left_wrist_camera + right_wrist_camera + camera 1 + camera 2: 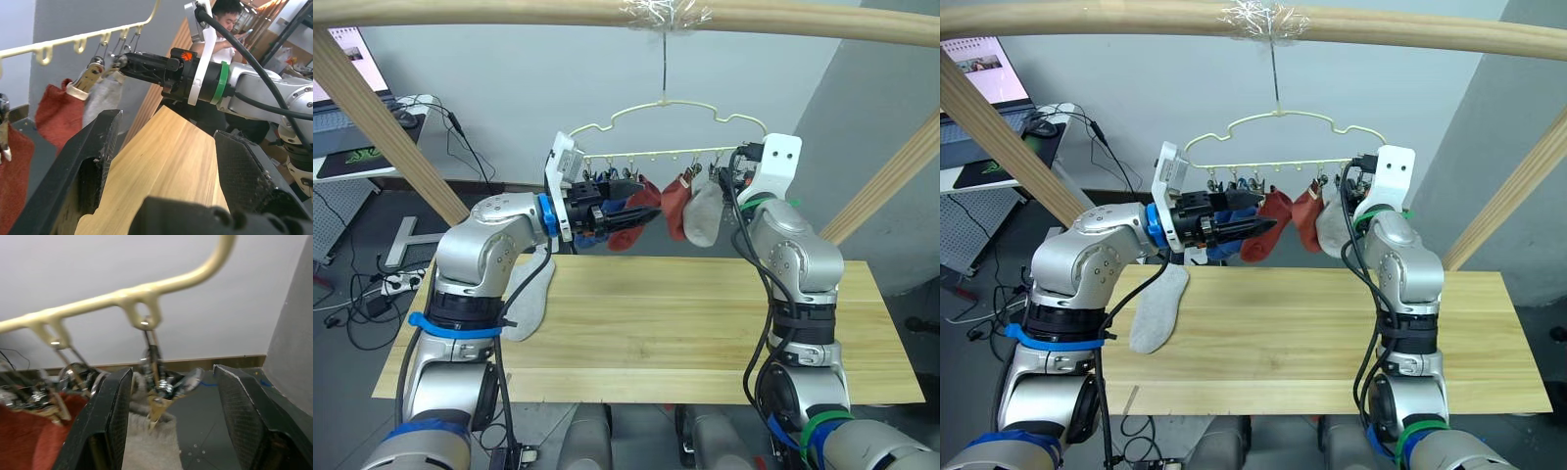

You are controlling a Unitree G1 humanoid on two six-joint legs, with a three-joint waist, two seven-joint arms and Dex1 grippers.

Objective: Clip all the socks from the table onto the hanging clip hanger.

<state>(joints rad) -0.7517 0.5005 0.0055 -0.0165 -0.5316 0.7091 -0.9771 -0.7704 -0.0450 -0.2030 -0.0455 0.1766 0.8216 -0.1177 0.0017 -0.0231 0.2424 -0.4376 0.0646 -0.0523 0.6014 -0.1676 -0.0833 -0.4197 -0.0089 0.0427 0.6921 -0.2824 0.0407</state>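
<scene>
I see a round wooden pole (509, 12) running overhead, with slanted poles (382, 122) at either side. Far left, a laptop (989, 73) and tangled cables (362, 289) sit. A person (230, 19) looks at a phone behind.

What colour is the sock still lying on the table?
Light grey; the sock lies on the table, best seen in the right eye view.
</scene>
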